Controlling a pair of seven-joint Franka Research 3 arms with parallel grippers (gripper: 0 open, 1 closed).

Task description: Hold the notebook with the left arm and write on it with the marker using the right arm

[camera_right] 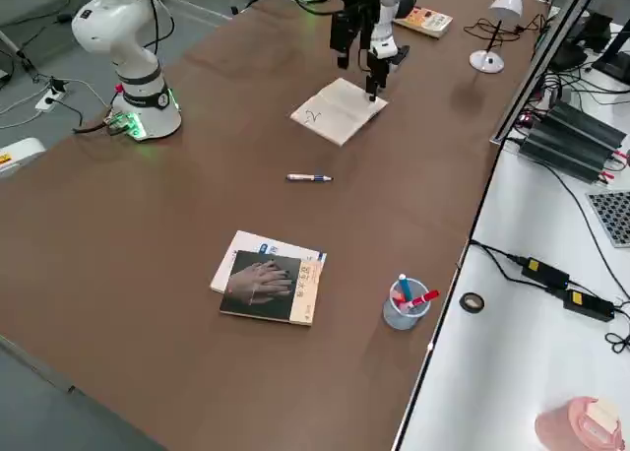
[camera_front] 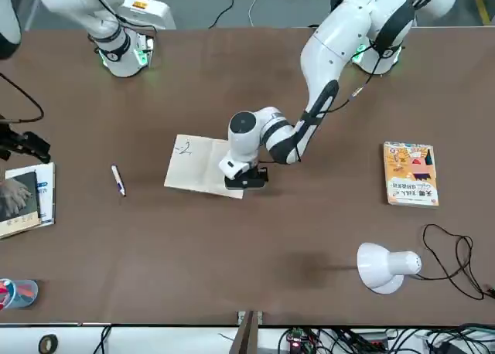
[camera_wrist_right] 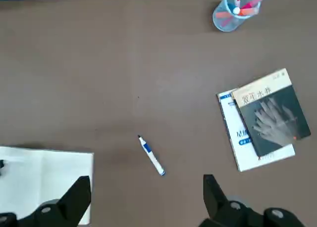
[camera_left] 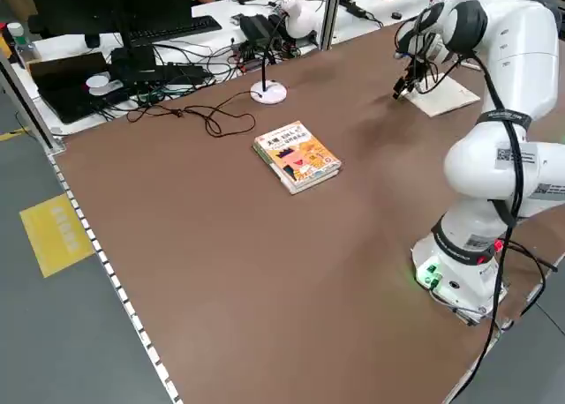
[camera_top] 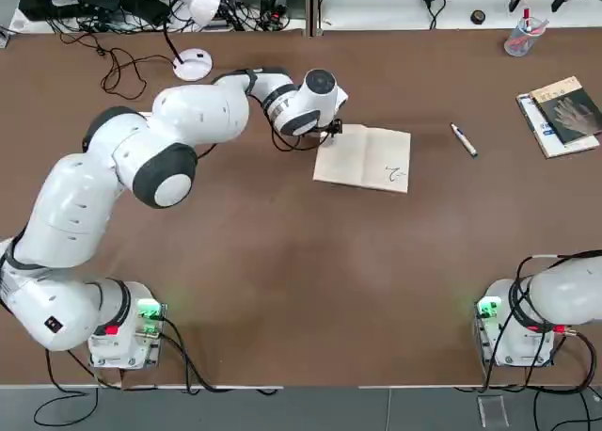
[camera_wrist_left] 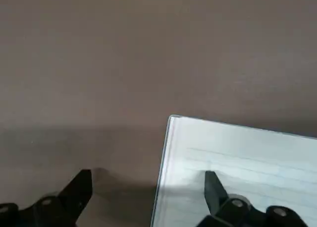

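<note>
Brown tabletop (camera_top: 282, 280), cluttered along far edge. Notebook (camera_top: 372, 160) toward far edge, scribble present; left gripper (camera_wrist_left: 148, 187) spread open astride its corner, pressing down. Marker (camera_top: 463, 140) lying loose toward right edge. Right gripper (camera_wrist_right: 147, 195) raised, open, empty. Remaining: marker pickup, further writing.

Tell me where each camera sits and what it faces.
Top: overhead; left arm reaching to the notebook.
Front: across the table; marker beside the notebook.
Left side: raised; left arm, orange book.
Right side: raised; right arm, marker, dark book.
Left wrist: left gripper open astride the notebook's edge.
Right wrist: right gripper open above the marker.
All share the notebook.
</note>
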